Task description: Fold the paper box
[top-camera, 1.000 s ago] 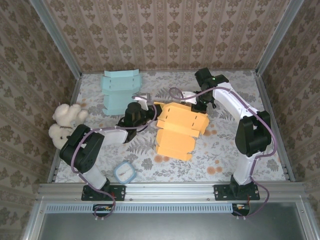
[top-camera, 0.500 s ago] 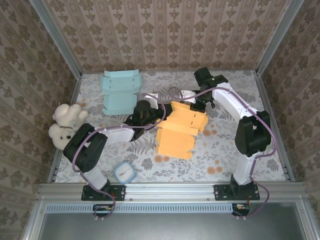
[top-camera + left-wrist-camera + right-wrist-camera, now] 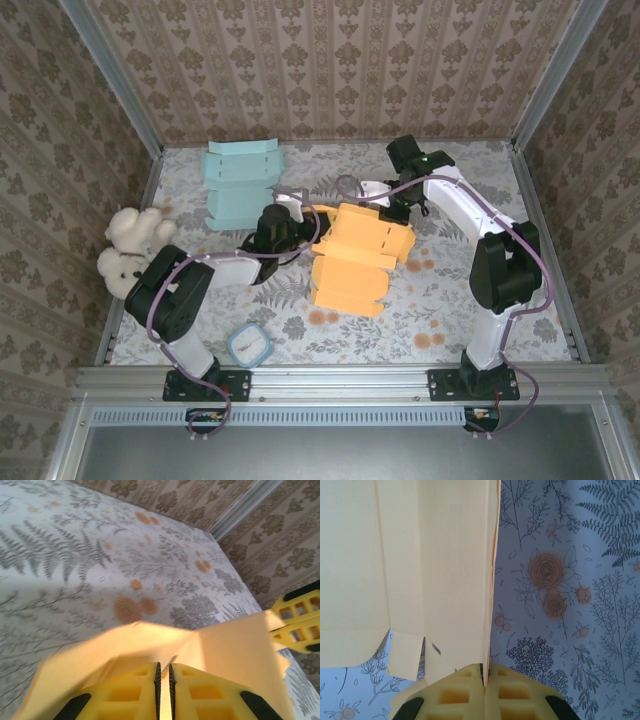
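Note:
The orange paper box (image 3: 358,258) lies partly unfolded on the floral table, its upper panel raised between the two arms. My left gripper (image 3: 303,224) is at the box's left edge. In the left wrist view its yellow fingers (image 3: 135,692) are slightly open at a thin edge of the paper box (image 3: 225,645); the gripper (image 3: 163,669) faces across the sheet. My right gripper (image 3: 399,210) holds the box's upper right corner. In the right wrist view this gripper (image 3: 484,670) is shut on the edge of the pale sheet (image 3: 440,570), flaps hanging at lower left.
A flat light-blue paper box (image 3: 240,185) lies at the back left. A white teddy bear (image 3: 130,250) sits by the left wall. A small blue-rimmed square object (image 3: 249,345) rests near the front edge. Patterned walls close in three sides.
My left gripper pushed right toward the box, then eased back a little to the left. The box's upper panel shifted slightly with it. The right gripper stayed in place.

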Motion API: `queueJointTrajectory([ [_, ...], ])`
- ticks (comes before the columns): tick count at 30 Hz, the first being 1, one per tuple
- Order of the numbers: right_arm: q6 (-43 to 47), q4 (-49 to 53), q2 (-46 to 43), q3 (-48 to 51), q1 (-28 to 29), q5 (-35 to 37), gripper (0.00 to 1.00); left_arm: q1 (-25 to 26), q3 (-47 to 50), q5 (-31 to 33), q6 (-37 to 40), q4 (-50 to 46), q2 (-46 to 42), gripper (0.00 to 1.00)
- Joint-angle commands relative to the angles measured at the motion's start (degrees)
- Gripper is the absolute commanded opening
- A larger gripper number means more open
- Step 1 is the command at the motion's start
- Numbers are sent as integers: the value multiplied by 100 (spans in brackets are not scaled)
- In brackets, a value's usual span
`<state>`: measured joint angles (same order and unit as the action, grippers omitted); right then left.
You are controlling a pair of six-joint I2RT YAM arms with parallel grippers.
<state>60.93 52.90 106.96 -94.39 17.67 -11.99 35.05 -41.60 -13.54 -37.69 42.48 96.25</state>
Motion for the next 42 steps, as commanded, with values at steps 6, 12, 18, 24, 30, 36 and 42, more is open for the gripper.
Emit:
queueJointTrajectory([
  [6,-151,-34,-171,16,-1,-24,0,-209,407,185,53,111,-102,15],
  [12,-210,-116,-196,32,-1,51,0,-209,430,141,-44,200,29,15],
  [18,-339,-214,-151,29,-23,168,0,-127,373,100,-98,227,155,15],
  [24,-423,-347,-212,61,-114,188,0,-95,481,389,25,143,210,15],
  [30,-471,-442,-212,92,-125,210,0,-70,493,344,-61,233,262,16],
  [36,-518,-461,-183,96,-130,223,0,105,168,48,-228,334,523,16],
  [42,-529,-483,-168,102,-126,270,0,239,-153,-143,-316,354,712,16],
])
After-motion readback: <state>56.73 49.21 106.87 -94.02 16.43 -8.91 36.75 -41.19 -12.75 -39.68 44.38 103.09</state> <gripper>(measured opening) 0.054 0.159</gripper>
